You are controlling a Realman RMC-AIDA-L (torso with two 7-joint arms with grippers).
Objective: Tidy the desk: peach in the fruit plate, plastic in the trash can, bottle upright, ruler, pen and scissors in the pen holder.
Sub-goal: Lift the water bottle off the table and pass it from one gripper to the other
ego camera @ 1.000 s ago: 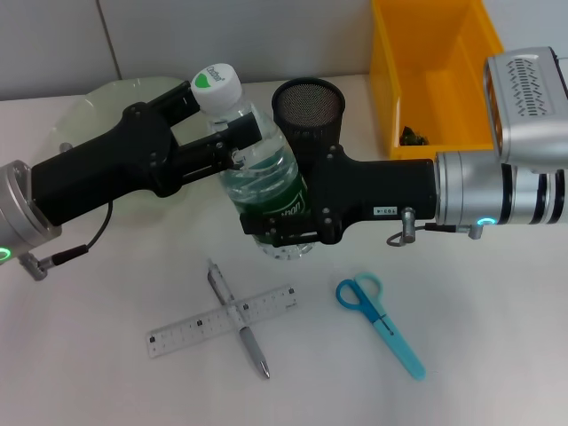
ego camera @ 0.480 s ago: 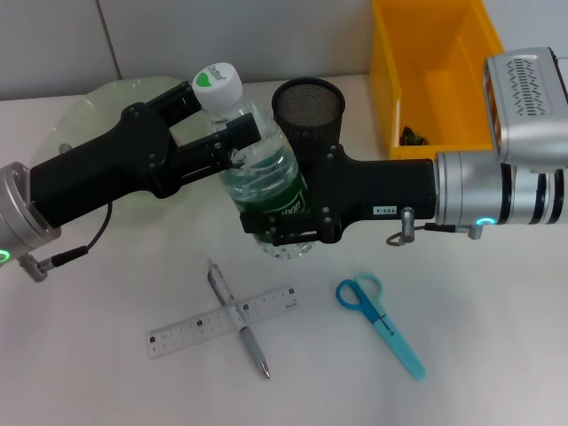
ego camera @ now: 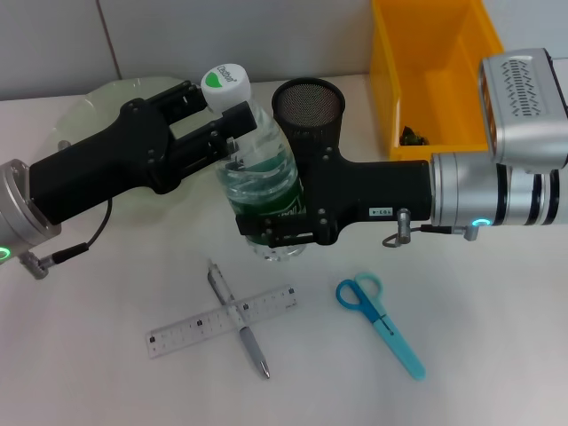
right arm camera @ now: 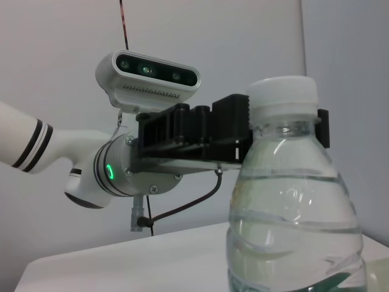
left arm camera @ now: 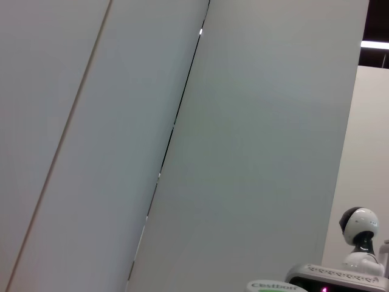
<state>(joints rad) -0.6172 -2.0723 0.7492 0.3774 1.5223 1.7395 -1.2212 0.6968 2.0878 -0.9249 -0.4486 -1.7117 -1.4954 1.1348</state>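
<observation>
Head view – white bench [ego camera: 497,355], bottle [ego camera: 257,173] mid-bench, nearly upright, left gripper [ego camera: 220,124] closing around neck, pinched at base by right gripper [ego camera: 271,232]; right wrist view – pale wall behind, neck between open fingers.

bottle [ego camera: 258,182] left of pen holder [ego camera: 308,108] | ruler [ego camera: 222,320] left of scissors [ego camera: 380,322]

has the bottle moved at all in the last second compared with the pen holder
Yes. The bottle, held by the right pincer, has tipped more upright: its cap now sits nearer the pen holder, and its base has shifted slightly toward the ruler.
</observation>
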